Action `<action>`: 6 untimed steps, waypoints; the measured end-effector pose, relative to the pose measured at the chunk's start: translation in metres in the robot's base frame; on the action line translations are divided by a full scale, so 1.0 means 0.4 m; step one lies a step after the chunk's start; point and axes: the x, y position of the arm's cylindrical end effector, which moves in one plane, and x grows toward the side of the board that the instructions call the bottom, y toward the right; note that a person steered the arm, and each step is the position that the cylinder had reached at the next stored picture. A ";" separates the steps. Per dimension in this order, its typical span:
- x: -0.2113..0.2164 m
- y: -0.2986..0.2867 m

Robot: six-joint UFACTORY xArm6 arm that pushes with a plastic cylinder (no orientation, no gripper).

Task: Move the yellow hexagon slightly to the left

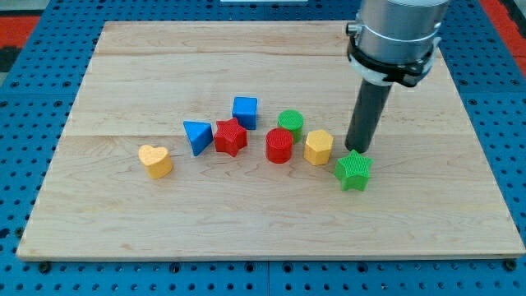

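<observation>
Camera view, yellow hexagon (319,147) just left of my tip (357,150), apart, no gripper fitted.

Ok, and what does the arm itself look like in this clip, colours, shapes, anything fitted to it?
Only the arm's lower part shows: a light grey cylindrical body ringed by a black clamp band over a white collar. Below it hangs a straight dark rod ending at my tip, beside the green star block and to the right of the yellow hexagon. No cables or markings are visible.
</observation>
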 end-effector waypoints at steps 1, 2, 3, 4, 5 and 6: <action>-0.004 -0.043; -0.013 -0.066; -0.021 -0.067; -0.025 -0.073; -0.050 -0.083; -0.073 -0.116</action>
